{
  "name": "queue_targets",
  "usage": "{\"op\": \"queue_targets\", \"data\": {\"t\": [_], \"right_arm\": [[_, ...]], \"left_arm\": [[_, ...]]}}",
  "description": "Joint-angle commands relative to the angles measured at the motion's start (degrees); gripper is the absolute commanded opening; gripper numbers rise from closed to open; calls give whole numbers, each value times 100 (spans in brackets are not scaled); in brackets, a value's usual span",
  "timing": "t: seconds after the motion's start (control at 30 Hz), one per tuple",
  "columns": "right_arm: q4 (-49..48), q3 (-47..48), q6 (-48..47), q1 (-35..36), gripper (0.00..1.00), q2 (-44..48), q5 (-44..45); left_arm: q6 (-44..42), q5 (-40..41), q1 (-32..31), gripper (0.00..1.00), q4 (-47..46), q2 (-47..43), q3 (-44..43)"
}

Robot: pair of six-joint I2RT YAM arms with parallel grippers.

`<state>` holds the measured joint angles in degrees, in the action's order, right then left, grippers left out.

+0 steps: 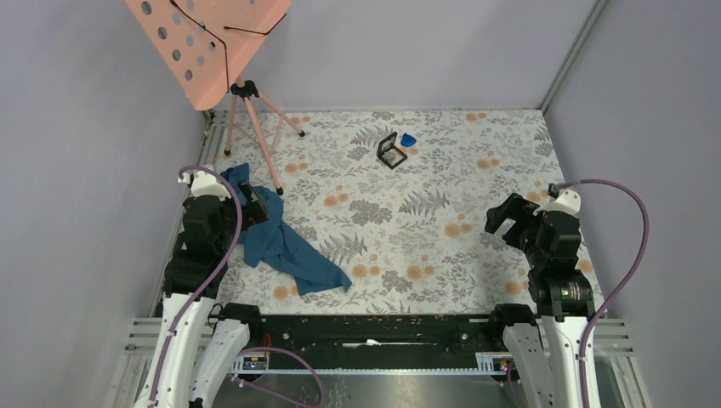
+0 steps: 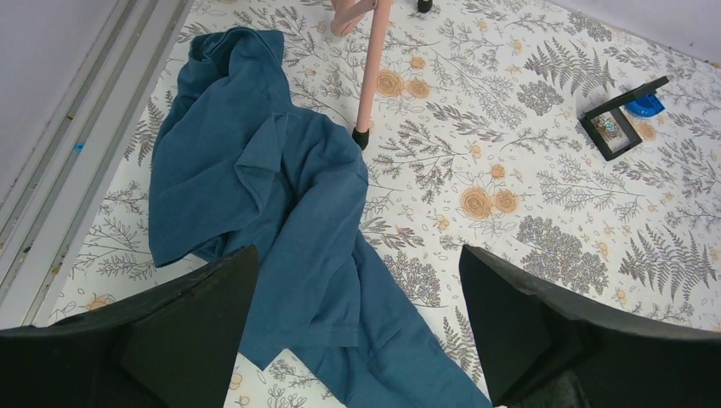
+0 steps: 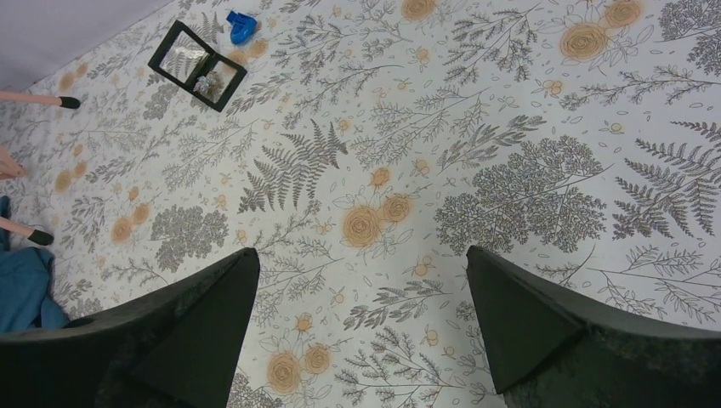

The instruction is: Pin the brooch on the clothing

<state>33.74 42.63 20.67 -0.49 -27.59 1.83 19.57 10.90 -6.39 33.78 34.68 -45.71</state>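
The clothing (image 1: 289,251), a dark teal T-shirt, lies crumpled on the floral cloth at the left, by the left arm. In the left wrist view the clothing (image 2: 281,195) spreads under and ahead of my left gripper (image 2: 357,255), which hangs open above it with nothing between its fingers. The brooch (image 2: 609,125), a tiny silvery sprig, lies inside an open black square case (image 1: 391,151) at the far middle. From the right wrist, the brooch (image 3: 204,83) shows in that case (image 3: 197,65), far ahead. My right gripper (image 3: 361,252) stands open over bare cloth, empty.
A small bright blue object (image 1: 409,139) lies just right of the case. A pink perforated music stand (image 1: 208,42) on a tripod stands at the far left, one leg (image 2: 367,76) ending beside the shirt. Grey walls close in the table on three sides.
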Motion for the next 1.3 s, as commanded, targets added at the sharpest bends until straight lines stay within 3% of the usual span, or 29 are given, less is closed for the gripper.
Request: {"op": "queue_targets", "data": {"t": [0.0,0.27,0.43,0.57,0.77,0.9,1.0,1.1,1.27], "right_arm": [[-51,183,7,-21,99,-50,-127],[-386,284,194,-21,99,-209,-165],[-620,388,588,-21,99,-309,-385],[-565,467,855,-21,99,-292,-616],[-411,295,938,-23,99,120,-869],[-160,518,848,-29,99,127,-918],[-53,597,808,-28,99,88,-984],[-70,572,841,-22,99,70,-1042],[-65,587,831,-29,97,43,-1199]], "left_arm": [[48,-112,33,99,-178,65,-201],[-126,-400,-82,99,-91,506,-147],[-312,-62,-832,99,-17,1051,-163],[-694,415,-1329,99,359,1989,-448],[-407,581,-1231,99,430,3154,-625],[-333,212,-538,98,298,3592,-755],[-357,650,-424,96,266,3823,-916],[-393,774,-396,82,185,4140,-1000],[-515,1129,-313,77,516,4718,-1371]]}}
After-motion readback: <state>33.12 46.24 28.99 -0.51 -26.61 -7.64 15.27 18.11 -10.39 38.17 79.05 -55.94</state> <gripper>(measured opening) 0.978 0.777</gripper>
